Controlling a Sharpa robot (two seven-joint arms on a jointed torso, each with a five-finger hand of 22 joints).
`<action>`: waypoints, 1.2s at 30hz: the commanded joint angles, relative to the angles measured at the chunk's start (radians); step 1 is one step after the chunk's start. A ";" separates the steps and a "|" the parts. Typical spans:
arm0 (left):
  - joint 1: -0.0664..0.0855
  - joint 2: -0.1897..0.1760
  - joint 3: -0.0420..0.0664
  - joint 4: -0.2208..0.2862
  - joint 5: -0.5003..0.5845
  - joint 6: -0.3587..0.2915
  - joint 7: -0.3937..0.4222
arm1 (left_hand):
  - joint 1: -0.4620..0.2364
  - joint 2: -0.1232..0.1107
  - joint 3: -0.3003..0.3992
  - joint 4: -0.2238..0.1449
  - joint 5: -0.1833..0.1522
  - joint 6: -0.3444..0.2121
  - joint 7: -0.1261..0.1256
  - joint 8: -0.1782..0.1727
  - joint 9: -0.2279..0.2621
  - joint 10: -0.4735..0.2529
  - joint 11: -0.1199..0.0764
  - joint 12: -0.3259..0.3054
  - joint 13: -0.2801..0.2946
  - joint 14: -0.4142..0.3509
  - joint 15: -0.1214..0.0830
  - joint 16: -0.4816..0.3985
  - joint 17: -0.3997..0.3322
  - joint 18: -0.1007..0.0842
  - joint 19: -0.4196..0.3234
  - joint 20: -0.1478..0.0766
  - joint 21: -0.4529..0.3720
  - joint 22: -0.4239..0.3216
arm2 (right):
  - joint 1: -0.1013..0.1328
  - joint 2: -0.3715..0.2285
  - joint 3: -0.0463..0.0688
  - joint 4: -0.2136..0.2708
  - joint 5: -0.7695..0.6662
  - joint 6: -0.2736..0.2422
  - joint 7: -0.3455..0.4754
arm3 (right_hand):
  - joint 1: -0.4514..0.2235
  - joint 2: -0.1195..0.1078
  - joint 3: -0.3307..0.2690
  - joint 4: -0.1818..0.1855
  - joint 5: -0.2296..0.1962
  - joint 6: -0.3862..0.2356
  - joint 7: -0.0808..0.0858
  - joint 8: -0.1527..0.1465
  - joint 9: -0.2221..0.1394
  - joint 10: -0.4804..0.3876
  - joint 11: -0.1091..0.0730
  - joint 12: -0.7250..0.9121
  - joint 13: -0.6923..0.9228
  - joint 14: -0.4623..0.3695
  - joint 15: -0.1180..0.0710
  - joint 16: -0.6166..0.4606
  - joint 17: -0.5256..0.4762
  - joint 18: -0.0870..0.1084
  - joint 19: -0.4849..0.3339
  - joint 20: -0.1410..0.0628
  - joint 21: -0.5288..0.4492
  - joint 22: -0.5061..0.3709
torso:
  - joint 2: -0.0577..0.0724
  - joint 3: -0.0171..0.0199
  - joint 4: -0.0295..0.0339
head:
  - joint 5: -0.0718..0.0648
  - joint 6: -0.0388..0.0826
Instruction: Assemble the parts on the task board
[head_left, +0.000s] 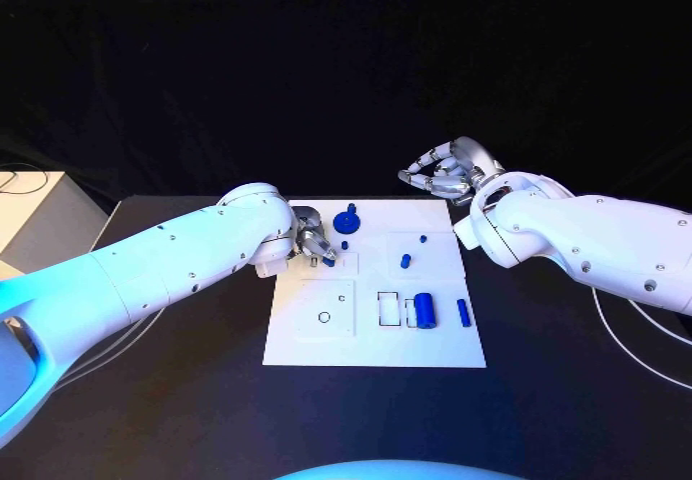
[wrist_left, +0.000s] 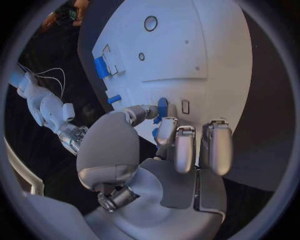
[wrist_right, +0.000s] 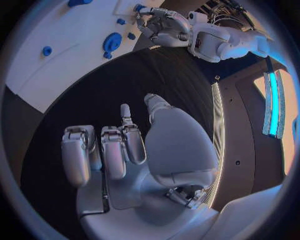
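Nearest me on the white board (head_left: 433, 352), a blue cylinder (head_left: 424, 310) lies beside a rectangular slot, a thin blue bar (head_left: 463, 312) just right of it, both loose (so I judge most of the assembly remains). Farther up, my left hand (head_left: 317, 243) pinches a small blue piece (wrist_left: 162, 107) over the board's left side, near the round blue knob (head_left: 346, 220). Beyond the board's far right corner, my right hand (head_left: 447, 172) hovers above the worktop (head_left: 173, 400), fingers loosely curled, holding nothing.
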 joint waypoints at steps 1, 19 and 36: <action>-0.001 0.001 -0.003 0.002 -0.016 0.023 -0.001 | 0.001 0.009 0.119 -0.127 0.001 0.053 -0.046 0.007 0.171 0.004 0.000 -0.005 -0.001 0.106 -0.006 0.003 0.263 -0.009 0.006 -0.001 0.006 0.075 | -0.001 0.000 0.000 0.002 -0.010 0.015 0.004 | -0.003 0.001 0.003 0.001 0.004 -0.008 0.001 0.002 0.001 -0.006 0.001 -0.005 0.115 0.106 -0.001 0.004 0.263 -0.014 0.078 -0.005 -0.005 0.220 | 0.000 0.0003 0.0008 | 0.000 -0.001; -0.002 0.004 -0.008 0.000 -0.018 0.009 0.000 | -0.006 0.012 0.112 -0.124 -0.006 0.055 -0.049 0.008 0.180 0.009 -0.002 -0.005 0.001 0.106 -0.008 0.003 0.263 -0.009 0.007 -0.003 0.007 0.077 | -0.001 -0.001 0.000 0.003 -0.010 0.016 0.005 | -0.004 0.001 0.003 0.001 0.004 -0.008 0.001 0.002 0.002 -0.007 0.001 -0.006 0.114 0.106 -0.001 0.004 0.263 -0.014 0.077 -0.005 -0.008 0.219 | 0.000 0.0006 0.0004 | -0.001 -0.003; -0.005 -0.033 -0.006 0.054 0.008 -0.071 0.004 | 0.000 0.019 0.116 -0.129 -0.004 0.059 -0.052 0.009 0.186 0.012 -0.006 -0.005 0.002 0.106 -0.011 0.003 0.263 -0.011 0.013 -0.005 0.010 0.085 | -0.003 -0.002 0.000 0.003 -0.010 0.015 0.006 | -0.005 0.001 0.003 0.001 0.005 -0.008 0.001 0.002 0.003 -0.006 0.001 -0.005 0.115 0.106 -0.001 0.004 0.263 -0.014 0.077 -0.005 -0.008 0.219 | -0.001 -0.0003 0.0004 | 0.000 -0.006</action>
